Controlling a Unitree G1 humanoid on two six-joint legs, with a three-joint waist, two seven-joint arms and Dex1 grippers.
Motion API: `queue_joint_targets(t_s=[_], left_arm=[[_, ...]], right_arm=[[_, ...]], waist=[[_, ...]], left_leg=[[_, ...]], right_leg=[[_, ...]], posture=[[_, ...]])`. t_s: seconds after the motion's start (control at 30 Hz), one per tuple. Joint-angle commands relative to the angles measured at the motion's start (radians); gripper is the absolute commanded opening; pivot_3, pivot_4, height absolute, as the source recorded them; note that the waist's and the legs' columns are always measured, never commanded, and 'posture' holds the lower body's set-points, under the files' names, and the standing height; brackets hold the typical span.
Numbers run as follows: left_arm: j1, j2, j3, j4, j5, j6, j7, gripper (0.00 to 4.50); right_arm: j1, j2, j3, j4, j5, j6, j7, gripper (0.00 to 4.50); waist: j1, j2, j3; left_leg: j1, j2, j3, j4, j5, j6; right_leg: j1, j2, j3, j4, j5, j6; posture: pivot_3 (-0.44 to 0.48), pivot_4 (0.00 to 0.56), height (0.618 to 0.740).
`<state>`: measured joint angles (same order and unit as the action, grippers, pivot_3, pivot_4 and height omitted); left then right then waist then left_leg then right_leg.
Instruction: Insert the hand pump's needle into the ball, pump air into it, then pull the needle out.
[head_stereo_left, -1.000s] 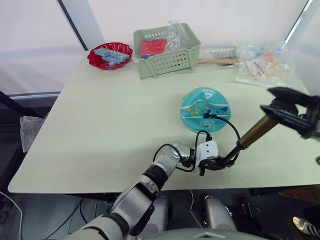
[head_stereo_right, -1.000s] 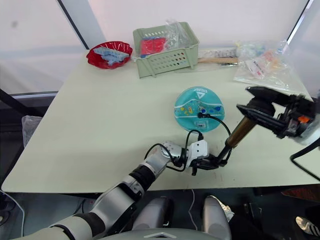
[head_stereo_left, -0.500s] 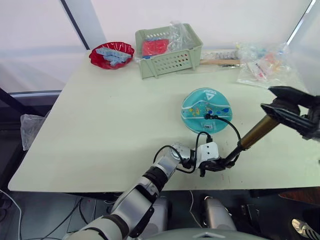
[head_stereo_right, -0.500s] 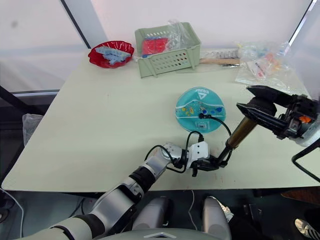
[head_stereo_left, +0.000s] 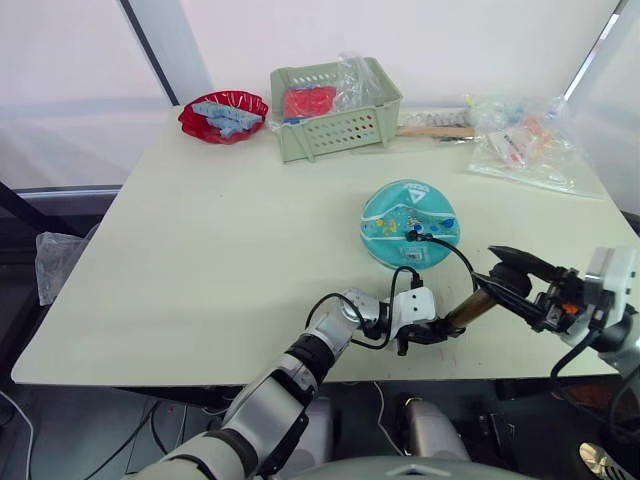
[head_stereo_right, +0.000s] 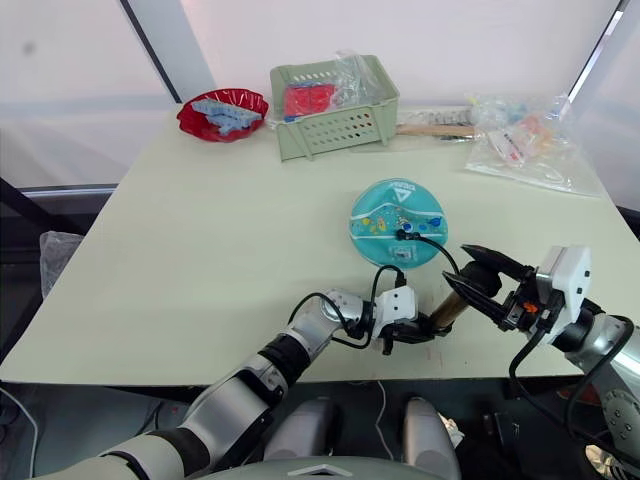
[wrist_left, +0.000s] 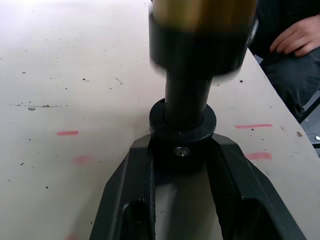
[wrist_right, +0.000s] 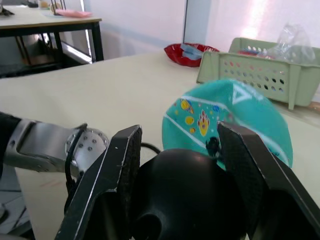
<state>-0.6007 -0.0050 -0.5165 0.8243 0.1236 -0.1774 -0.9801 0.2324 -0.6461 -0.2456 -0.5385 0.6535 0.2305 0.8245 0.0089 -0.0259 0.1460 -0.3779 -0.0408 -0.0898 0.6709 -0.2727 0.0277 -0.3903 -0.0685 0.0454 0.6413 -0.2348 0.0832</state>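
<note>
Your left claw (head_stereo_left: 428, 331) clamps the hand pump (head_stereo_left: 466, 311) base; your right claw (head_stereo_left: 512, 272) clamps its handle; the ball (head_stereo_left: 410, 222) lies beyond.

Hand pump (head_stereo_left: 468, 310): bronze-gold cylinder, metallic sheen; end caps matt black. Ball (head_stereo_left: 410, 222): smooth teal rubber, slight gloss. Table (head_stereo_left: 220, 240): matt pale surface, lightly speckled. Basket (head_stereo_left: 335, 108): perforated green plastic.

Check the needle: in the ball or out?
In, apparently. The hose's black fitting sits against the ball; the needle pin itself is hidden.
</note>
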Motion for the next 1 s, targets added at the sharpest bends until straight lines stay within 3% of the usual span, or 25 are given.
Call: queue_joint_targets(t_s=[0.03, 0.23, 0.43, 0.7, 1.0], left_arm=[[0.028, 0.017, -0.005, 0.054, 0.032, 0.02, 0.003, 0.96], [0.025, 0.012, -0.001, 0.067, 0.031, 0.012, 0.004, 0.96], [0.021, 0.013, 0.008, 0.082, 0.029, 0.007, 0.003, 0.96], [0.025, 0.014, 0.011, 0.084, 0.028, 0.008, -0.01, 0.96], [0.027, 0.013, 0.009, 0.084, 0.033, 0.01, -0.016, 0.96]], right_arm=[[0.036, 0.038, 0.103, 0.068, -0.08, -0.014, 0.016, 1.91], [0.028, 0.051, 0.126, 0.088, -0.109, -0.031, 0.016, 1.91], [-0.07, 0.005, 0.035, -0.008, 0.029, 0.058, -0.016, 1.91], [-0.204, -0.163, -0.161, -0.087, 0.263, 0.262, -0.068, 1.91], [-0.374, -0.325, -0.349, -0.03, 0.526, 0.42, -0.118, 1.91]], waist=[[0.0, 0.002, -0.001], [-0.001, 0.0, -0.004], [-0.004, 0.001, -0.003], [0.003, 0.008, 0.003], [0.002, 0.008, 0.006]], left_leg=[[0.0, 0.0, 0.0, 0.0, 0.0, 0.0], [0.002, 0.0, 0.0, 0.0, 0.0, 0.0], [0.004, 0.001, -0.001, 0.0, 0.0, 0.0], [-0.004, -0.001, -0.001, 0.0, 0.0, 0.0], [-0.005, -0.001, 0.0, 0.0, 0.0, 0.0]], right_leg=[[0.0, 0.0, 0.0, 0.0, 0.0, 0.0], [0.002, 0.0, -0.001, 0.0, -0.001, 0.0], [0.005, 0.0, -0.001, 0.0, -0.003, 0.003], [-0.002, -0.001, -0.001, -0.001, 0.0, -0.001], [-0.004, -0.001, -0.001, -0.001, 0.0, -0.001]], posture=[[0.0, 0.15, 0.737], [0.0, 0.15, 0.737], [0.0, 0.15, 0.737], [0.0, 0.15, 0.737], [0.0, 0.15, 0.737]])
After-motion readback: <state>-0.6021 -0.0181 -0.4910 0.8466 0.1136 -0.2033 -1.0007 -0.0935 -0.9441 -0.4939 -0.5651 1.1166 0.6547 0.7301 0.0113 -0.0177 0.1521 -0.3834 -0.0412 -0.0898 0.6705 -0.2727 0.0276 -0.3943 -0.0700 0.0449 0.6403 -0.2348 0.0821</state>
